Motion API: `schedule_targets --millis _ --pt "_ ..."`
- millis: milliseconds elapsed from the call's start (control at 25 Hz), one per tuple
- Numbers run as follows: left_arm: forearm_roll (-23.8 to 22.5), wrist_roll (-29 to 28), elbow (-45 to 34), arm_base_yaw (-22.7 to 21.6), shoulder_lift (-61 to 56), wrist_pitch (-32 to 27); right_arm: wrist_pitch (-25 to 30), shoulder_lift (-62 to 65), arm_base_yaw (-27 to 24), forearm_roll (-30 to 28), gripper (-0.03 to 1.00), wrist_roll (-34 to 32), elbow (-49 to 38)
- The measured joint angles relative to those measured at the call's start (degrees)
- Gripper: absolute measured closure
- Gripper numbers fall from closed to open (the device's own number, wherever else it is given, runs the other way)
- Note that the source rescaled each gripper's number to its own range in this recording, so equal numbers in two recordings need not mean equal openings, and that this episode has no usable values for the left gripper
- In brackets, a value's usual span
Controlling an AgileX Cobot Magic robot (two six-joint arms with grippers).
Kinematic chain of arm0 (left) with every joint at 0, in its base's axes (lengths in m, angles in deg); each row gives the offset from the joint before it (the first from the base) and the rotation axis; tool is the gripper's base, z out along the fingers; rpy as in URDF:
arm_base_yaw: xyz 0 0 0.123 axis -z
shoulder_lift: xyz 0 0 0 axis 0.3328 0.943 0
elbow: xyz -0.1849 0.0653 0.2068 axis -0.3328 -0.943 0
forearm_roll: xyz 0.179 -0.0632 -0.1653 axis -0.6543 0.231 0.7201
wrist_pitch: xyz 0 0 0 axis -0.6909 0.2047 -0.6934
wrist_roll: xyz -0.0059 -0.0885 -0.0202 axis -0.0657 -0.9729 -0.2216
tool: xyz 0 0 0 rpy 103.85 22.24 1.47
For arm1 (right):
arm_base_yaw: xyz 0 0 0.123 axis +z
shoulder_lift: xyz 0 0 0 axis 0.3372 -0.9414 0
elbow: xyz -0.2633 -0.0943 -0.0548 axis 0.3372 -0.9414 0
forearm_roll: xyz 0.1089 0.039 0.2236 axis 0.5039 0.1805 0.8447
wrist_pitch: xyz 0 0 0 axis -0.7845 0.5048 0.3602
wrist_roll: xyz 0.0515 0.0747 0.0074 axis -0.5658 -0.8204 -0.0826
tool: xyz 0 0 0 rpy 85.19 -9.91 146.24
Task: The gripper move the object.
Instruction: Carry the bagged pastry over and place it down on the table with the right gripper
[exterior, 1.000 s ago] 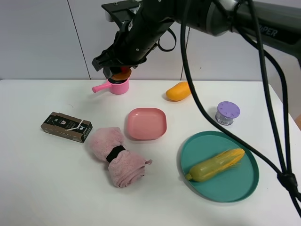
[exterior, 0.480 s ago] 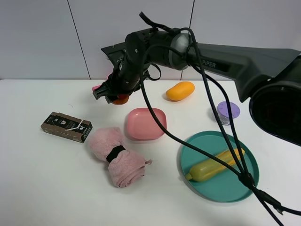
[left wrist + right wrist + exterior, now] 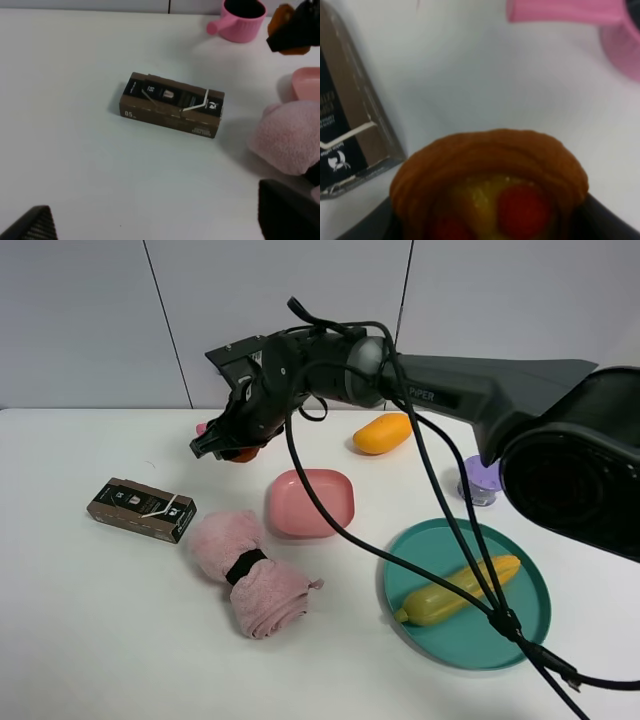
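Note:
The tart (image 3: pixel 490 185), with an orange-brown crust and a yellow top with red dots, sits between my right gripper's dark fingers (image 3: pixel 607 220). In the high view my right gripper (image 3: pixel 228 446) reaches across to the back left and holds the tart (image 3: pixel 244 453) well above the table, in front of the pink cup. In the left wrist view the tart (image 3: pixel 284 15) shows orange around the black right gripper (image 3: pixel 299 31). My left gripper (image 3: pixel 160 225) is open and empty, over the table near the brown box.
A pink handled cup (image 3: pixel 242 22) stands behind the tart. A brown box (image 3: pixel 140 508), a rolled pink towel (image 3: pixel 250 570) and a pink plate (image 3: pixel 311 502) lie in front. Right: a mango (image 3: pixel 382 432), a purple-lidded cup (image 3: pixel 483 478) and a teal plate (image 3: pixel 400 550) with corn.
My right gripper has carried the tart from above the pink cup down and to the left, lower over the table. Nothing else has moved.

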Motion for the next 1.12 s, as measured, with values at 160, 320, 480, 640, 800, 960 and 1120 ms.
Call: schedule_targets --millis 160,320,480,640,800,960,1120 --pt "0.0 0.0 0.0 0.0 0.0 0.0 -0.5 -1.8 0.0 2.8 0.97 2.6 0.0" --pt "0.0 0.0 0.0 0.0 0.0 0.0 -1.4 -4.5 0.0 3.1 0.97 3.2 0.0" --pt "0.0 0.0 0.0 0.0 0.0 0.0 -4.4 -6.4 0.0 3.2 0.97 4.0 0.0" --pt "0.0 0.0 0.0 0.0 0.0 0.0 -7.4 -8.0 0.0 3.3 0.97 4.1 0.0" --pt "0.0 0.0 0.0 0.0 0.0 0.0 -8.8 -9.3 0.0 3.2 0.97 4.3 0.0" --pt "0.0 0.0 0.0 0.0 0.0 0.0 -8.9 -10.8 0.0 3.2 0.97 4.5 0.0" --pt "0.0 0.0 0.0 0.0 0.0 0.0 -9.9 -11.0 0.0 3.2 0.97 5.0 0.0"
